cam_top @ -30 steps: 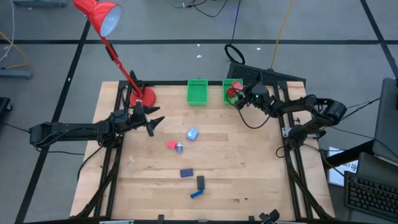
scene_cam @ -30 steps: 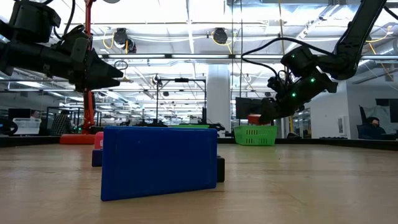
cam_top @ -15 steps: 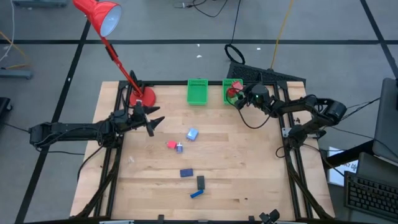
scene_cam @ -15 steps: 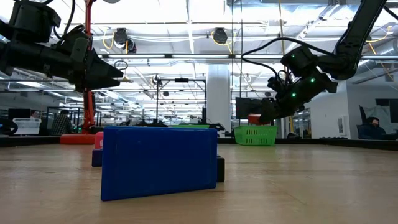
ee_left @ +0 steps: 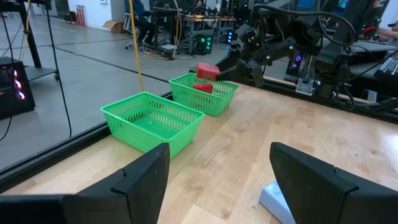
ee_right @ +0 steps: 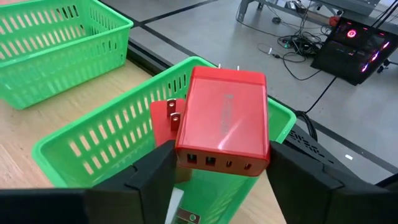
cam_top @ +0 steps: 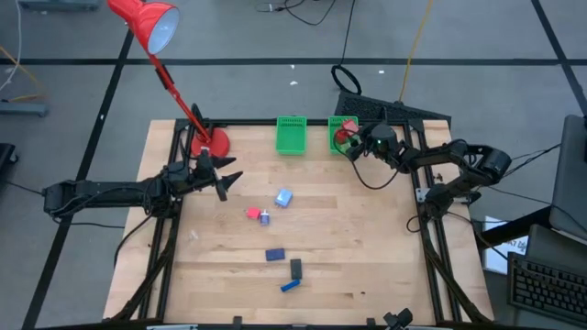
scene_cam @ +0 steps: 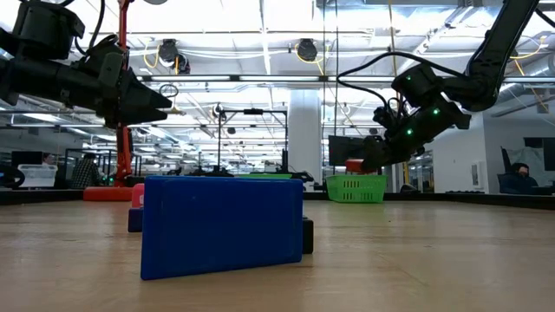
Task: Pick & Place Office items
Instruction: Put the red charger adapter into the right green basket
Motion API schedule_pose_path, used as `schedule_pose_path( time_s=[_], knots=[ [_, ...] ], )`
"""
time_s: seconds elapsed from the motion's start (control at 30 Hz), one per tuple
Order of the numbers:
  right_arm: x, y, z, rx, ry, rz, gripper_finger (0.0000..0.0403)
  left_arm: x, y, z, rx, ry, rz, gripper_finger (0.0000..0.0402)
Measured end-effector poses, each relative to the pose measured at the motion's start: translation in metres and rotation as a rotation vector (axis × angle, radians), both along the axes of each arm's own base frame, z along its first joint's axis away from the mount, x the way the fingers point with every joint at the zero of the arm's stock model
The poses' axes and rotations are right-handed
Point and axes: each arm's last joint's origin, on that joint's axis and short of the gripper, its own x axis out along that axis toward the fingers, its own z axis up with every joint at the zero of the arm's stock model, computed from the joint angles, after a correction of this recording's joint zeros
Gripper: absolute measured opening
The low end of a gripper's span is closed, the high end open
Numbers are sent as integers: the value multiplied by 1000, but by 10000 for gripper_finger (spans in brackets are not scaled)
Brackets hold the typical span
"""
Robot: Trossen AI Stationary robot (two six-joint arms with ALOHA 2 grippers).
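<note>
My right gripper (cam_top: 354, 143) hangs over the right green mesh basket (cam_top: 341, 133), shut on a red plug-in charger block (ee_right: 224, 115). A second red block (ee_right: 163, 118) lies inside that basket. My left gripper (cam_top: 226, 176) hovers open above the table's far left part, near the lamp base, touching nothing. On the wood lie a pale blue cube (cam_top: 283, 197), a red block (cam_top: 252, 214) beside a tiny blue bit (cam_top: 264, 217), a dark blue oblong (cam_top: 274, 255), a black oblong (cam_top: 295, 268) and a blue oblong (cam_top: 290, 285). My right gripper pinches the red charger block between its two fingers (ee_right: 152, 171), at the end that carries the ports (ee_right: 214, 163). The fingers slant down toward the basket from the table's right. The block is lifted clear above the basket (ee_left: 207, 70), its pronged end pointing away from the gripper.
A second green mesh basket (cam_top: 291, 134) stands left of the first at the far edge. The red desk lamp's base (cam_top: 211, 144) sits at the far left corner, its arm leaning out past the table. Bare wood lies on the table's right half.
</note>
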Motion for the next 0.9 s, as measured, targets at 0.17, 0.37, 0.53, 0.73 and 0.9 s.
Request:
schedule_pose_path(
  time_s=[0.17,0.37,0.53,0.73,0.9],
  knots=[
    [0,0,0,-1,-1,-1,228,0,0,0,0,0,0,281],
    [0,0,0,-1,-1,0,219,0,0,0,0,0,0,292],
    [0,0,0,-2,-2,0,228,0,0,0,0,0,0,292],
    [1,-1,3,-25,-29,0,234,0,0,0,0,0,0,279],
    [2,-1,5,-21,-66,-12,236,0,0,0,0,0,0,274]
  ],
)
